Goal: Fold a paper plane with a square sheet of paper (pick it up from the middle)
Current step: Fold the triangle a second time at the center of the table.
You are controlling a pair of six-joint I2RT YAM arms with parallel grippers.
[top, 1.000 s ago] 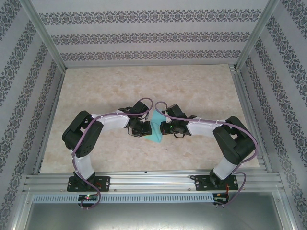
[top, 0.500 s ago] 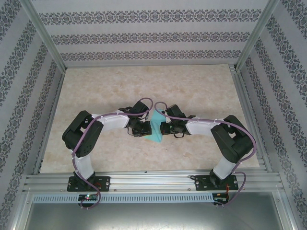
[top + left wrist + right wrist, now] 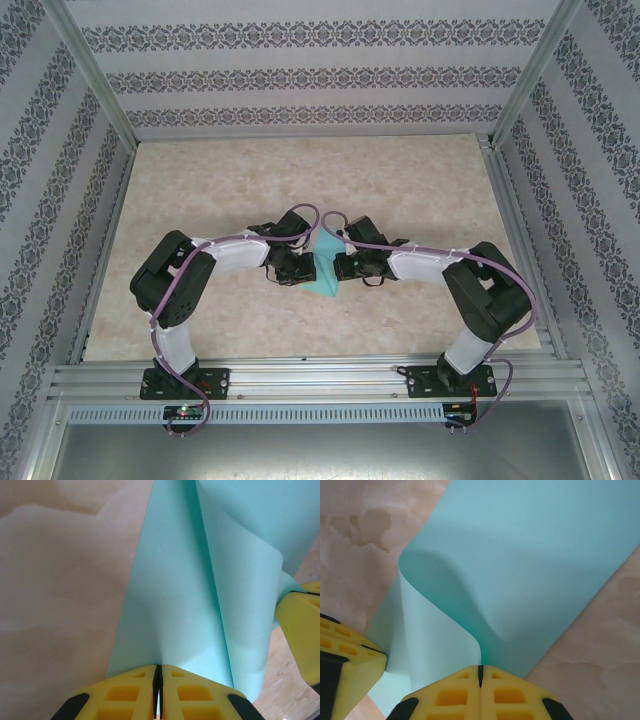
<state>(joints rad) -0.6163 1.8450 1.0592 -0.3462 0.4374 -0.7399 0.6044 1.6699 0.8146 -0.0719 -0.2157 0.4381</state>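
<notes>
The turquoise square sheet of paper (image 3: 324,268) lies curled and folded between the two grippers, on the middle of the table. My left gripper (image 3: 306,266) is shut on its left edge; in the left wrist view the yellow jaws (image 3: 157,672) pinch the sheet (image 3: 185,605) with no gap. From the other side my right gripper (image 3: 338,266) is shut on the right edge, its jaws (image 3: 480,672) closed on the bowed sheet (image 3: 520,560). A yellow finger of the other gripper (image 3: 345,665) shows at the lower left of the right wrist view.
The marbled beige tabletop (image 3: 300,180) stretches round the arms. Patterned walls and aluminium frame posts (image 3: 95,75) close in the back and sides. A metal rail (image 3: 320,380) runs along the near edge by the arm bases.
Almost nothing has moved; the right gripper has shifted very slightly and both still grip the sheet between them.
</notes>
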